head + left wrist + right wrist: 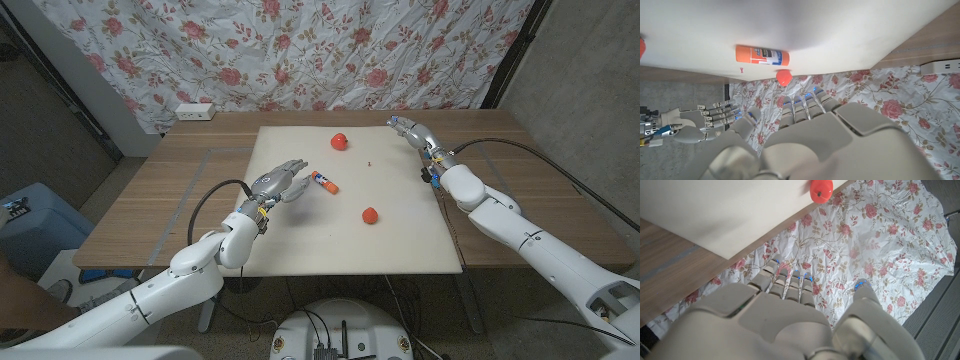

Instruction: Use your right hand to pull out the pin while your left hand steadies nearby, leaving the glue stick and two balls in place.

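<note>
A tiny red pin point(371, 160) lies on the white mat point(300, 240) between two red balls, one far point(340, 141) and one near point(370, 215). The orange and white glue stick point(324, 181) lies left of the pin. My left hand point(280, 182) hovers just left of the glue stick, fingers apart, holding nothing. My right hand point(412, 130) is at the mat's far right corner, fingers stretched out and empty, well away from the pin. The left wrist view has the glue stick point(762, 55), the pin point(741, 69), a ball point(784, 77) and my right hand point(695, 120).
A white power strip point(195, 112) sits at the table's far left edge. A floral curtain point(330, 50) hangs behind the table. A black cable point(520, 150) runs over the wood to the right of the mat. The right wrist view has the far ball point(821, 190).
</note>
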`<state>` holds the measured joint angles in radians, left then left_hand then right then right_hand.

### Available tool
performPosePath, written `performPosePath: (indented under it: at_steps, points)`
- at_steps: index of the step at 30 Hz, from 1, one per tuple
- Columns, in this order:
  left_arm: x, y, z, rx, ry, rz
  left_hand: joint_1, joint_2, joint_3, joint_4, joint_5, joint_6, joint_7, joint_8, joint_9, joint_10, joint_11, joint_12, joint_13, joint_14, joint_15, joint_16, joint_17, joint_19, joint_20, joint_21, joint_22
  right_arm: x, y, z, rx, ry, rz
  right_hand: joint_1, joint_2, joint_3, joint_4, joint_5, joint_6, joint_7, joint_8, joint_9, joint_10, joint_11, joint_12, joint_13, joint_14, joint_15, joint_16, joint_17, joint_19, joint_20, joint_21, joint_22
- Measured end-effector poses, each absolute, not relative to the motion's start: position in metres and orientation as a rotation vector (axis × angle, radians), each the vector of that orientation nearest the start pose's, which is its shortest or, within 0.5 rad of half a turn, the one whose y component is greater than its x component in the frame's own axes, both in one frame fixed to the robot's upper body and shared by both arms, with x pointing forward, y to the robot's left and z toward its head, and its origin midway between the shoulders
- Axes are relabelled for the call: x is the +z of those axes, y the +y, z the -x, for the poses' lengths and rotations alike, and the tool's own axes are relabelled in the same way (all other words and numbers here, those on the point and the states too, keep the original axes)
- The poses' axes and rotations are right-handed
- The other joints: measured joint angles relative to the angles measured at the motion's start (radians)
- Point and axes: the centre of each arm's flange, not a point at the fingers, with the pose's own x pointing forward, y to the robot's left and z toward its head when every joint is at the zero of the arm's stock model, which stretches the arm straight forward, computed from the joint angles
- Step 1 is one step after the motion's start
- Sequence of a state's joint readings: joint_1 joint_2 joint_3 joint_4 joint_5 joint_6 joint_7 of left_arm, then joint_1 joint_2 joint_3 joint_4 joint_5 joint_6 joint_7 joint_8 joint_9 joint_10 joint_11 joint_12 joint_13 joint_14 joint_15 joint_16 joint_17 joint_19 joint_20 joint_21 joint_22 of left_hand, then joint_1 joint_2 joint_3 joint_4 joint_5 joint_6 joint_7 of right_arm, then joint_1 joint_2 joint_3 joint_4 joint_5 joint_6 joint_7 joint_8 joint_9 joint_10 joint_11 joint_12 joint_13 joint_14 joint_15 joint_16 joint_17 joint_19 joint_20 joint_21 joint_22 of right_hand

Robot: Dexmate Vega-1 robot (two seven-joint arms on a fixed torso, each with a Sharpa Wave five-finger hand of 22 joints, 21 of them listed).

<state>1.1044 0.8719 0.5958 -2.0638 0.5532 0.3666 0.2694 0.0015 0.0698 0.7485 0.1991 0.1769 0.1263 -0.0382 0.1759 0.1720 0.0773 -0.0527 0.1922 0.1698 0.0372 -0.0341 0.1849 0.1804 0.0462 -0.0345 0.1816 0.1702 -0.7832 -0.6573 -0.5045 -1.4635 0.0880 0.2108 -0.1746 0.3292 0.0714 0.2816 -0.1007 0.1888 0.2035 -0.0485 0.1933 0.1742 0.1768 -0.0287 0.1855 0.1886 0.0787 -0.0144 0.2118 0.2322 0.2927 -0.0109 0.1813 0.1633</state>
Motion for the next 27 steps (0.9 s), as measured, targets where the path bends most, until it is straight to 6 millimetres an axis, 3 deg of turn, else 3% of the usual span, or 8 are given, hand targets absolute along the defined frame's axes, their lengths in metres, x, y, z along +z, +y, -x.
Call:
performPosePath:
  at_steps: [8, 27]
  points:
    - [-0.081, 0.190, -0.519, 0.046, -0.654, -1.338, -0.004, -0.004, -0.009, 0.000, 0.000, -0.018, -0.006, -0.003, 0.000, -0.010, -0.010, -0.004, 0.000, -0.018, 0.003, -0.004, 0.004, -0.023, 0.002, -0.002, 0.000, 0.013, -0.255, -0.629, 0.093, -0.726, 0.629, 0.000, 0.000, 0.000, 0.000, 0.000, 0.005, 0.005, 0.000, 0.000, 0.006, -0.006, 0.000, 0.000, 0.000, 0.000, 0.000, 0.000, 0.000, 0.000, 0.000, 0.000]
    - [-0.102, 0.186, -0.520, 0.015, -0.564, -1.415, -0.004, -0.004, -0.024, 0.002, 0.005, -0.038, 0.014, -0.003, 0.000, -0.010, -0.009, -0.007, 0.000, -0.020, 0.002, -0.004, 0.001, -0.053, 0.004, -0.002, 0.000, 0.013, -0.254, -0.632, 0.094, -0.728, 0.621, -0.011, 0.011, -0.004, -0.004, 0.001, 0.012, 0.001, 0.000, 0.000, 0.005, -0.005, 0.000, 0.000, 0.000, 0.000, 0.000, 0.000, 0.000, 0.000, 0.000, 0.000]
